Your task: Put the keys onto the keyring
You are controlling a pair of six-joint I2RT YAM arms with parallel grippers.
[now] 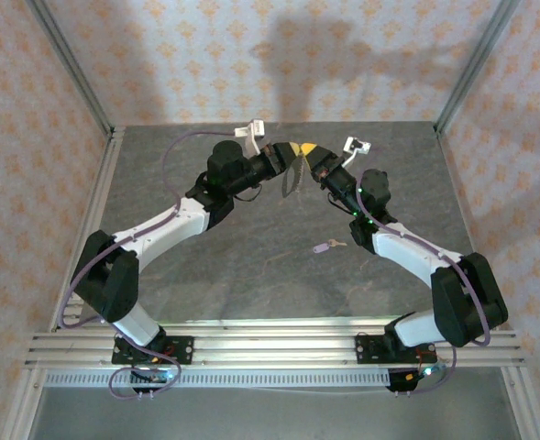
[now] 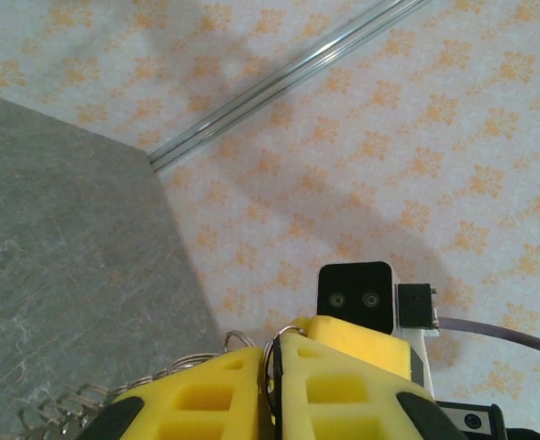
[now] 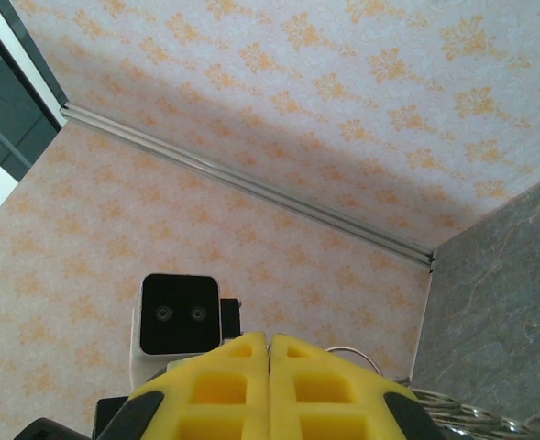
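I hold the left gripper pinched on the keyring, the right gripper closed, perhaps gripping it too, holding it still in the air.

Left gripper, right gripper — both closed, raised, nearly touching

Lilac key, grey marbled table, orange-patterned walls
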